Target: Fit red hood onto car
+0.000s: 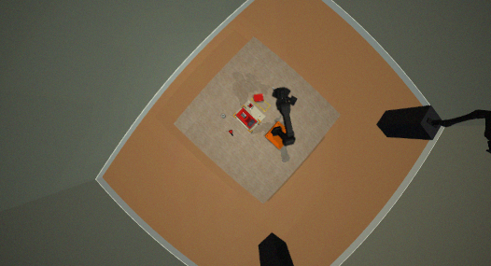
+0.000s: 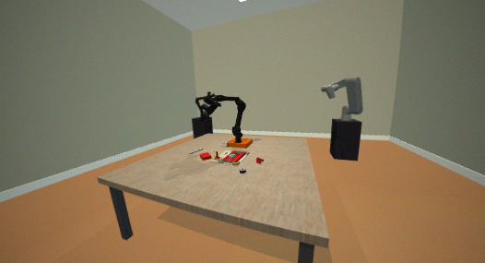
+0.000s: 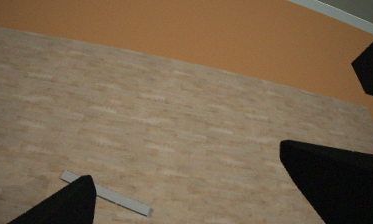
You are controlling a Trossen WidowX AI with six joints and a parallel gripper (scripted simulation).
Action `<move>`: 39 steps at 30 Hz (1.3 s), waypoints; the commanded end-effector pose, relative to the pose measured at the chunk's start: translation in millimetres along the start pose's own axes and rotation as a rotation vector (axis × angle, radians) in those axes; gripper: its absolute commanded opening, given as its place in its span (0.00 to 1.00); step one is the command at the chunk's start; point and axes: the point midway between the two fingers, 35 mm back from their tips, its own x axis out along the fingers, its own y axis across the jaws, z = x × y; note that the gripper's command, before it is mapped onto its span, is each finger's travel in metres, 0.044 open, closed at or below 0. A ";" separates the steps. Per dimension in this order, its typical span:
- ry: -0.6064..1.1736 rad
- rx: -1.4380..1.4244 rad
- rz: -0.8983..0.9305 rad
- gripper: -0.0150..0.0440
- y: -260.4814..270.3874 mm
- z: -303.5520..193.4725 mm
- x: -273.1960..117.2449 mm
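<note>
The red hood (image 1: 259,97) (image 2: 206,156) lies on the table beside the jig. The red chassis (image 1: 251,122) (image 2: 239,157) sits in the pale jig, with the grey engine block on its deck. The pegs are too small to make out. My gripper (image 3: 189,168) is open and empty, its two black fingers wide apart in the wrist view. It is raised well above the table, off to the hood's side. Neither hood nor chassis shows in the wrist view.
A thin grey bar (image 3: 122,199) (image 2: 195,151) lies on the table below the gripper. A small wheel (image 1: 223,116) (image 2: 242,171) and a small red and black part (image 1: 231,133) (image 2: 260,161) lie near the chassis. The arm's orange base (image 1: 273,135) (image 2: 240,143) stands close to the jig.
</note>
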 end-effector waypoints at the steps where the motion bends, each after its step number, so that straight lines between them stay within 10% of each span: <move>1: 0.136 -0.545 0.181 1.00 68.5 -19.4 24.7; 25: 0.183 -1.916 0.977 1.00 229.8 -141.2 59.4; 39: 0.176 -1.942 0.999 1.00 231.2 -142.0 62.5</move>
